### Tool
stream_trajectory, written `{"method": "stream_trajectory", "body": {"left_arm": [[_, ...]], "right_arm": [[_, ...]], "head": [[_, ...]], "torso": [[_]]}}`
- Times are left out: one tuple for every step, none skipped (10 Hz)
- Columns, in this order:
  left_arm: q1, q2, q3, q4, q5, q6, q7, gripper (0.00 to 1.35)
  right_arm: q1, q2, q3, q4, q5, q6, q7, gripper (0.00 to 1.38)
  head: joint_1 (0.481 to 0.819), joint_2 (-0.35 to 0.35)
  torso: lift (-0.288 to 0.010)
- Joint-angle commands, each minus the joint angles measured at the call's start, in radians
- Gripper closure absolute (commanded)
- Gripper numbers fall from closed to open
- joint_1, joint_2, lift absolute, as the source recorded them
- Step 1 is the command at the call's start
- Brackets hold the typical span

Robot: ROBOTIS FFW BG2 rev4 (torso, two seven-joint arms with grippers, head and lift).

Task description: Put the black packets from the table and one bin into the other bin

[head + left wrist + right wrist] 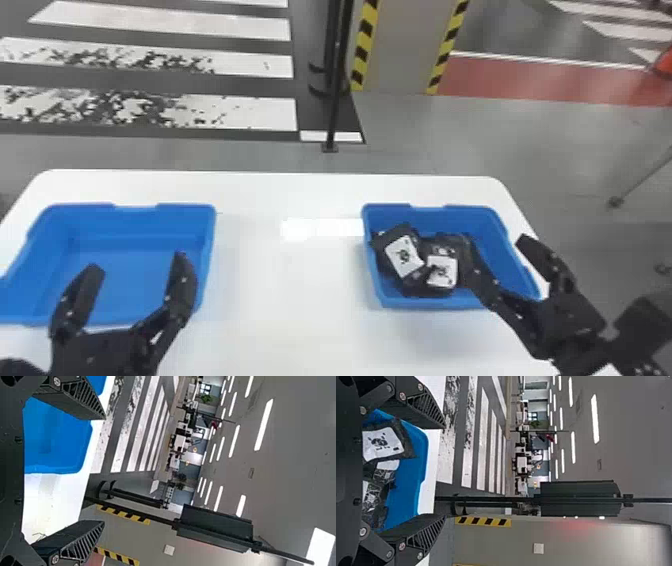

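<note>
The black packets (404, 256) lie heaped in the right-hand bin (482, 220) on the white bench (290, 285), the right pincer (496, 241) spread wide by that bin's right side, while the left pincer (137, 263), also wide, hangs over the left-hand bin (132, 255).

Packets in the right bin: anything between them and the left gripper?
Yes, the right bin's left wall; possibly the left bin's right wall too, if the left gripper sits low. Nothing else visible between it and the packets.
</note>
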Motion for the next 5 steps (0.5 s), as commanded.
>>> {"method": "stream_trajectory", "body": {"left_arm": [[0.012, 0.003, 0.000, -0.023, -0.079, -0.007, -0.004, 0.10], [0.012, 0.001, 0.004, -0.025, -0.115, -0.007, -0.004, 0.10], [0.014, 0.001, 0.008, -0.025, -0.117, -0.007, -0.004, 0.10], [0.019, 0.000, 0.010, -0.025, -0.121, -0.007, -0.004, 0.10], [0.021, 0.000, 0.012, -0.030, -0.130, -0.007, -0.005, 0.10]], "right_arm": [[0.018, 0.002, 0.004, -0.018, 0.007, 0.018, -0.001, 0.25], [0.020, 0.002, 0.006, -0.025, 0.009, 0.018, -0.001, 0.25], [0.022, 0.002, 0.008, -0.030, 0.007, 0.015, -0.004, 0.25], [0.027, 0.002, 0.008, -0.035, 0.005, 0.015, -0.009, 0.25], [0.030, 0.003, 0.008, -0.040, 0.003, 0.015, -0.012, 0.25]], "head": [[0.695, -0.158], [0.695, -0.158], [0.695, -0.161], [0.695, -0.160], [0.695, -0.158]], "torso": [[-0.110], [-0.110], [-0.110], [-0.110], [-0.110]]}}
